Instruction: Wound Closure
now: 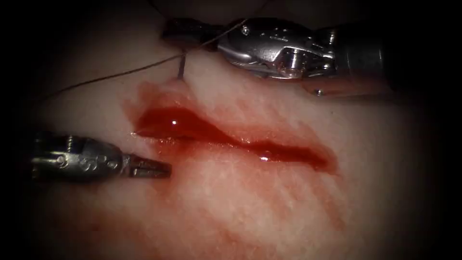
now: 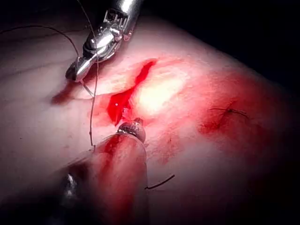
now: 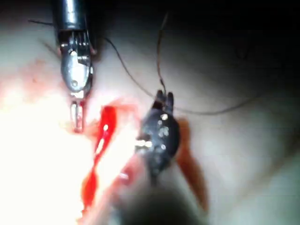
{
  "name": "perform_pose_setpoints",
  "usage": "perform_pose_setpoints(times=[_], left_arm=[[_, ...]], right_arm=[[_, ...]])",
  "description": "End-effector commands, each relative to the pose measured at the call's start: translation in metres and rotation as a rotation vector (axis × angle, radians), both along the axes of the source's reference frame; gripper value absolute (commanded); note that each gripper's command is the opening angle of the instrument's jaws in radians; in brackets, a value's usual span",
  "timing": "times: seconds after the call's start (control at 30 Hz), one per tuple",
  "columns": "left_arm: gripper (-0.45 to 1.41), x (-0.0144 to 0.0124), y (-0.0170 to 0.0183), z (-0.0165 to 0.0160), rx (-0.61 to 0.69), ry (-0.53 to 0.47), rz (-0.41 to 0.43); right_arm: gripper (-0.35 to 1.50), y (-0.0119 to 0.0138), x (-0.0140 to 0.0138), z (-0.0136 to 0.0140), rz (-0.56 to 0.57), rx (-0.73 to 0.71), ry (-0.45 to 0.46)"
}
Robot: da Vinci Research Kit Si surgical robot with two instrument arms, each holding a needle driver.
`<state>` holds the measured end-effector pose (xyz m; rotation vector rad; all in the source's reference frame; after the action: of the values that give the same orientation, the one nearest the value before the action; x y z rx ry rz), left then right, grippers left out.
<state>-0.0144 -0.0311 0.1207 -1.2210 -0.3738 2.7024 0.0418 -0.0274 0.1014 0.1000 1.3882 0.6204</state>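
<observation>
Red fluid pools in the cut across the tissue. Right tool, at twelve o'clock, grips the needle; left tool, at nine o'clock, sits closed and empty.

Cut gaping (red fluid pooled), thread draped left.

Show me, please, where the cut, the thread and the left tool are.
cut (image 1: 192, 126): endoscope view, its fluid-filled wide part.
thread (image 1: 120, 74): endoscope view, the strand crossing the tissue.
left tool (image 1: 151, 168): endoscope view, its jaw tips.
</observation>
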Motion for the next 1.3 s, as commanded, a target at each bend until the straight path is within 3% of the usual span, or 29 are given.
perform_pose_setpoints(times=[0.03,0.27,0.63,0.93,1.03,1.3], left_arm=[[-0.13,-0.0005,-0.0004,0.0006,0.001,0.000,0.000],[-0.13,-0.0006,-0.0004,0.0006,0.003,-0.001,0.003],[-0.13,-0.0010,-0.0005,0.0006,0.007,-0.001,0.004],[-0.15,-0.0010,-0.0005,0.0005,0.007,-0.001,0.004],[-0.15,-0.0010,-0.0005,0.0005,0.007,-0.001,0.004],[-0.15,-0.0010,-0.0005,0.0005,0.008,-0.001,0.004]], right_arm=[[-0.35,0.0002,0.0008,0.0002,0.002,-0.001,0.005],[-0.35,0.0003,0.0010,0.0003,0.010,0.032,0.013],[-0.35,0.0003,0.0011,0.0011,0.036,0.254,0.038],[-0.35,0.0007,0.0012,0.0030,0.055,0.367,0.019],[-0.35,0.0002,0.0018,0.0046,0.051,0.441,0.043],[-0.35,0.0002,0.0026,0.0054,0.034,0.530,0.073]])
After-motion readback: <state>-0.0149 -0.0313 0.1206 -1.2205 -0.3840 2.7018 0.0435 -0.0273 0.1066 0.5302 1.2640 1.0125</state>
